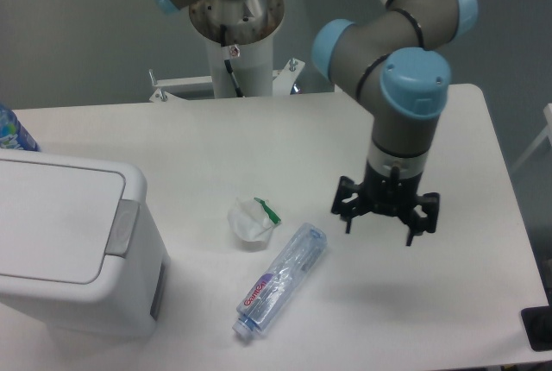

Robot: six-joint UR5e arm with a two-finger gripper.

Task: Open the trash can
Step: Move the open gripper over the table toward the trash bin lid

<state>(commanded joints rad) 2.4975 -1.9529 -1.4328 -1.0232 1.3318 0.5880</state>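
We see a white counter [259,147] from above, w/ a grey-and-blue robot arm reaching in from the top right. Its black two-finger gripper [385,220] hangs above bare counter on the right side, pointing down, fingers spread apart & holding nothing.

The large boxy white plastic trash can [73,246] sits at the left edge, well apart from the gripper. Its flat white lid [52,220] lies closed. A grey push-button tab [122,228] sits on the rim facing the counter's middle, i.e. toward the arm's side; we judge that's the spot to press to pop the lid.

Between can & gripper lie two loose items: a crumpled white wrapper w/ a green strip [252,218], and just beside it, nearer us, a clear plastic bottle w/ a pink-and-purple label [279,280] on its side. Both look like waste waiting for the can, so we take it the lid must open first.

A blue-patterned object [13,132] peeks in at the far left, behind the can; too cut off to identify.

We judge the task not yet begun: the arm needs to cross leftward over the clutter to reach the tab.
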